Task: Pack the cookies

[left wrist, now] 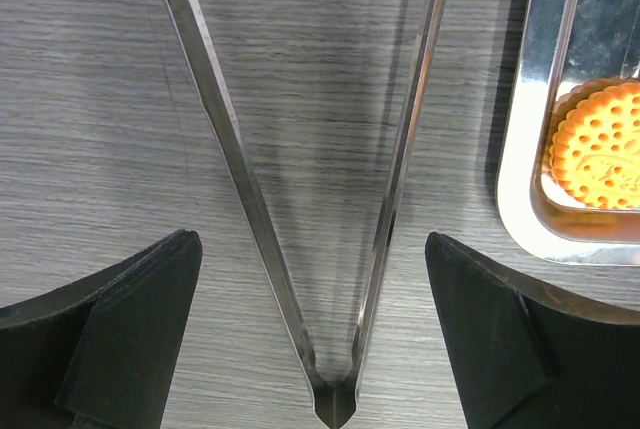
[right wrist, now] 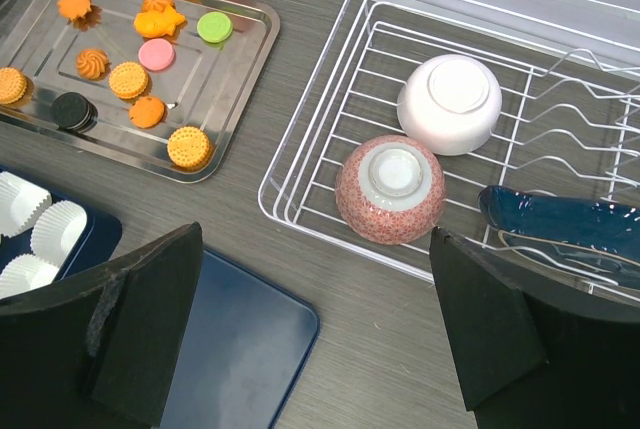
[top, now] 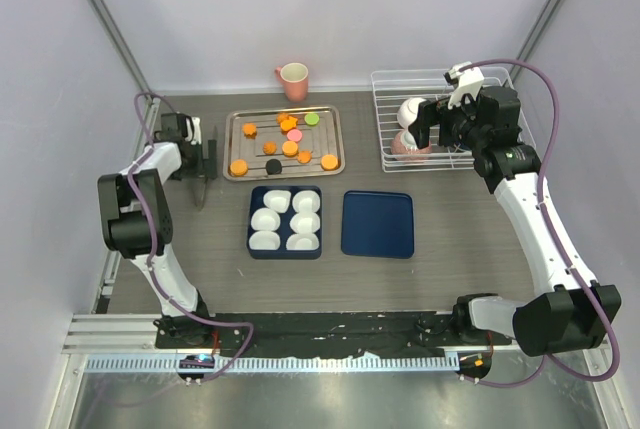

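Observation:
The cookies (top: 289, 148) lie on a steel tray (top: 337, 142) at the back middle: mostly orange, with a pink, a green and a black one. They also show in the right wrist view (right wrist: 129, 80), and one orange cookie (left wrist: 600, 147) shows in the left wrist view. A dark blue box (top: 285, 246) of white paper cups sits in front of the tray. My left gripper (top: 206, 161) (left wrist: 310, 239) is open, low over the table, with steel tongs (left wrist: 235, 149) lying between its jaws, untouched. My right gripper (top: 432, 134) (right wrist: 315, 237) is open and empty by the wire rack.
A flat dark blue lid (top: 378, 224) lies right of the box. A white wire rack (top: 385, 114) at the back right holds an upturned white bowl (right wrist: 450, 104), a pink patterned bowl (right wrist: 390, 189) and a dark blue dish (right wrist: 560, 224). A pink mug (top: 293, 76) stands behind the tray.

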Controlling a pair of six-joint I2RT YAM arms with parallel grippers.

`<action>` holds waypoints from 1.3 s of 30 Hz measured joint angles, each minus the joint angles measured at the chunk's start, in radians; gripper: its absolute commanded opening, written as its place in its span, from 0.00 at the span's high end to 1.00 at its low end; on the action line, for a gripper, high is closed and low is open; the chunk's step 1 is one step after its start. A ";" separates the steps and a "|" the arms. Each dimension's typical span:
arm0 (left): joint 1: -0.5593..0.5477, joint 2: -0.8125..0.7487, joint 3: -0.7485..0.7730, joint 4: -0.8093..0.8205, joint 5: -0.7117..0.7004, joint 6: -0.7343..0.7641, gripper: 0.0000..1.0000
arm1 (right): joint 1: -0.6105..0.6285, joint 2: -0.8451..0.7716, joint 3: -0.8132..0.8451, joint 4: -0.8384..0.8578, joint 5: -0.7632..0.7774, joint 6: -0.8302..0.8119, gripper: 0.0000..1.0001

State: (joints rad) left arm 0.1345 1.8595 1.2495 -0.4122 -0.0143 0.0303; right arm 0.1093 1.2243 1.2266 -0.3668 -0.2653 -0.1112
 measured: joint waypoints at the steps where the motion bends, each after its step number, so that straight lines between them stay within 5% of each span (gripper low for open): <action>1: 0.000 0.003 0.002 -0.003 0.000 0.000 0.00 | 0.000 0.000 0.000 0.000 0.000 0.000 0.00; 39: 0.031 0.098 0.086 -0.066 0.098 -0.001 0.15 | 0.000 0.000 -0.010 0.000 -0.002 0.000 0.00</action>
State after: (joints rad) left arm 0.1650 1.9579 1.3357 -0.4778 0.0841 0.0296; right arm 0.1093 1.2240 1.2167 -0.3668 -0.2676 -0.1112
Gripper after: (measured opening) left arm 0.862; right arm 0.996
